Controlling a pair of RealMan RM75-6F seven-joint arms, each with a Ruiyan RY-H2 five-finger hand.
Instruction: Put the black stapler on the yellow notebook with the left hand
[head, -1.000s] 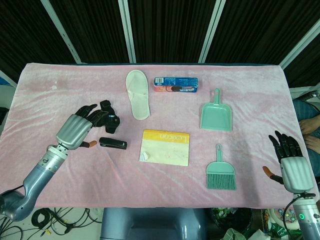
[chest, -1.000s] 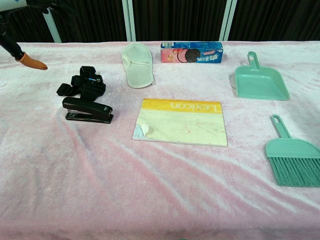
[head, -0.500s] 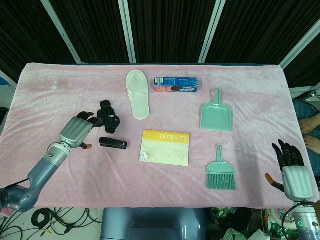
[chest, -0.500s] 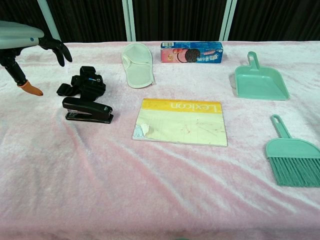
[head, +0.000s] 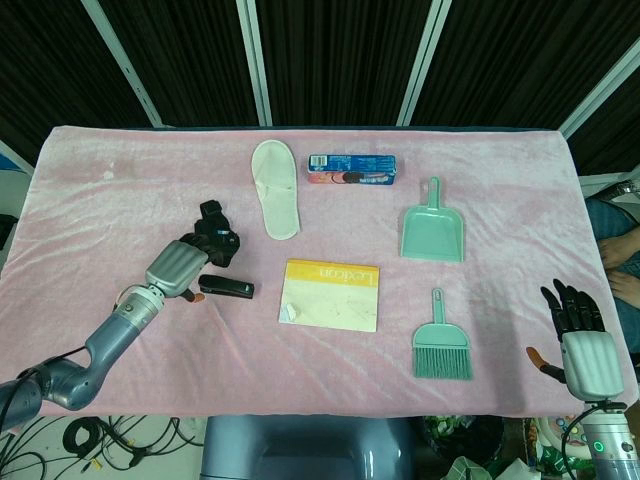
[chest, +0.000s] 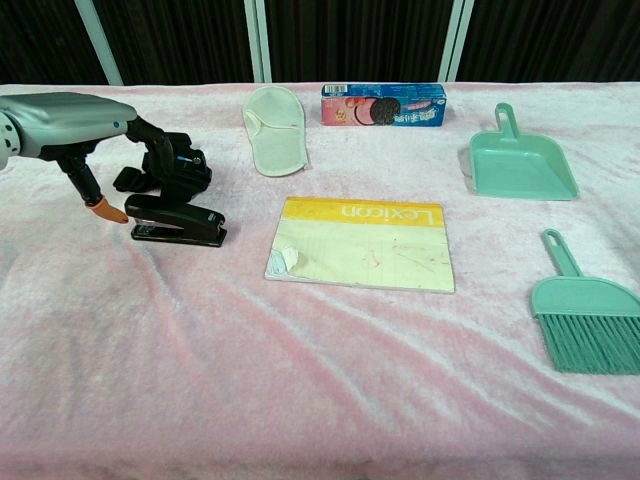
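Left of the yellow notebook we see the black stapler lying on the cloth, our left hand spread over its rear end, grasping nothing; right hand released, far right.

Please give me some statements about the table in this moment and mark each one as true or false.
1. The black stapler lies on the yellow notebook. False: it lies on the pink cloth, left of the notebook.
2. The left hand is right beside the stapler, which sits on the cloth. True.
3. The green brush lies inside the green dustpan. False: they lie apart, the brush nearer the front edge.
4. The white slipper lies left of the cookie box. True.
5. The right hand holds the brush. False: it holds nothing.
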